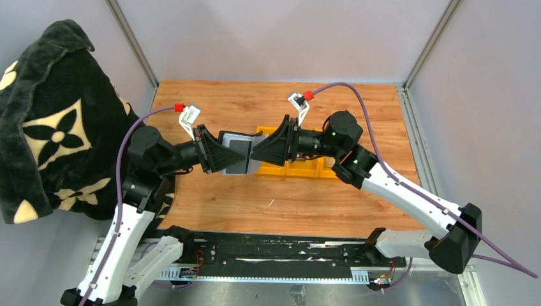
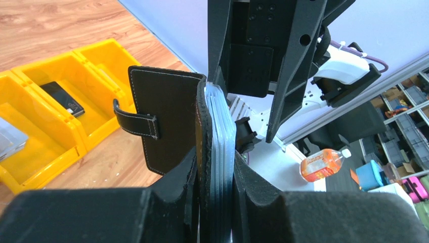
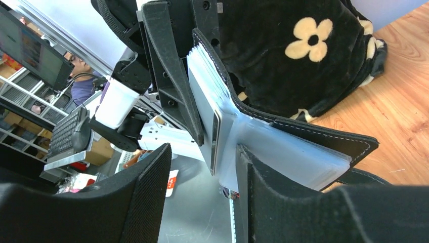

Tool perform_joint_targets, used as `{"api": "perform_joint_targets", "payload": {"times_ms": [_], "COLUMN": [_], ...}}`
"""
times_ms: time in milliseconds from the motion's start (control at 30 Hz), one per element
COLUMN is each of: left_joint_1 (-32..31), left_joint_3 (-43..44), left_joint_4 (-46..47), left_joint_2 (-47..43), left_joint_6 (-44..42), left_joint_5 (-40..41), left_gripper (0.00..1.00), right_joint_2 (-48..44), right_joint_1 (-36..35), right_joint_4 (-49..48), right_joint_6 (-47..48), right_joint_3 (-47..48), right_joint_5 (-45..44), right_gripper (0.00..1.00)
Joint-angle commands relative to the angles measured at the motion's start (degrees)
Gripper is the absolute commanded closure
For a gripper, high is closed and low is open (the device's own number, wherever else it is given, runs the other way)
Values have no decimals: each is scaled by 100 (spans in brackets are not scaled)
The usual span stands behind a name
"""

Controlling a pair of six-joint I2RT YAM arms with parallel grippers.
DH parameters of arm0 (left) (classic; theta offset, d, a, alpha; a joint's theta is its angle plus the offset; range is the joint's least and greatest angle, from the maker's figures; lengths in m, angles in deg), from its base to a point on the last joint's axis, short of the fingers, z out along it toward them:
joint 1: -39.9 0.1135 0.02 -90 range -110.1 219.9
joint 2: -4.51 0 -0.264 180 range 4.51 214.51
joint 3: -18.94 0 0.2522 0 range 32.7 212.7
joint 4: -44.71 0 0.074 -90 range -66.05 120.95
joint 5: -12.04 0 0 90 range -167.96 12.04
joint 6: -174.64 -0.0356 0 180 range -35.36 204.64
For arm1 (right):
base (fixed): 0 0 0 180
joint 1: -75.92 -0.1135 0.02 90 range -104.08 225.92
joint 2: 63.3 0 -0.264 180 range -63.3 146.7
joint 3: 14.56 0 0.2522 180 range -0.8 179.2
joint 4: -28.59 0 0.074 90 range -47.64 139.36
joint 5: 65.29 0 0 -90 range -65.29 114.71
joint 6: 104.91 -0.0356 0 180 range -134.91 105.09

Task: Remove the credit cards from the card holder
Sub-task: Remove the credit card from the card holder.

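Observation:
My left gripper (image 1: 223, 156) (image 2: 216, 202) is shut on the black card holder (image 1: 237, 148) (image 2: 169, 109), held open above the table with its strap flap hanging to one side. A stack of silvery-grey credit cards (image 2: 222, 136) in clear sleeves sits pinched between the left pads. My right gripper (image 1: 265, 150) (image 3: 202, 187) is open and meets the holder (image 3: 303, 129) head-on. One card's edge (image 3: 214, 136) sticks out between the right jaws. The right-hand pad (image 3: 263, 202) lies against the clear sleeves (image 3: 288, 159), and the other pad stands well apart from the card.
Yellow bins (image 1: 300, 167) (image 2: 45, 126) stand on the wooden table (image 1: 255, 204) under and behind the grippers. One bin holds a small black block (image 2: 63, 98), another a grey card (image 2: 7, 139). A black flowered blanket (image 1: 51, 115) (image 3: 303, 45) hangs at the left.

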Motion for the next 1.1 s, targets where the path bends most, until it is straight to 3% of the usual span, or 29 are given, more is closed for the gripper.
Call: {"api": "perform_joint_targets", "payload": {"times_ms": [0, 233, 467, 700, 867, 1067], "left_joint_1": [0, 0, 0, 0, 0, 1], "left_joint_3": [-19, 96, 19, 48, 214, 239], "left_joint_4": [374, -315, -81, -421, -1006, -909], "left_joint_2": [-78, -22, -51, -32, 137, 158], "left_joint_6": [47, -763, -565, -851, -1234, -1014], "left_joint_5": [-265, -18, -202, 17, 348, 367], "left_gripper": [100, 99, 97, 98, 100, 99], "right_joint_2": [126, 371, 602, 698, 605, 539], "right_joint_1": [22, 4, 0, -80, -228, -233], "right_joint_4": [-470, -454, -661, -440, -806, -986], "right_joint_6": [-209, -182, -329, -71, 218, 176], "right_joint_3": [-123, 117, 187, 382, 292, 150], "right_joint_5": [-136, -226, -278, -694, -672, -718], "right_gripper": [49, 59, 59, 64, 66, 66]}}
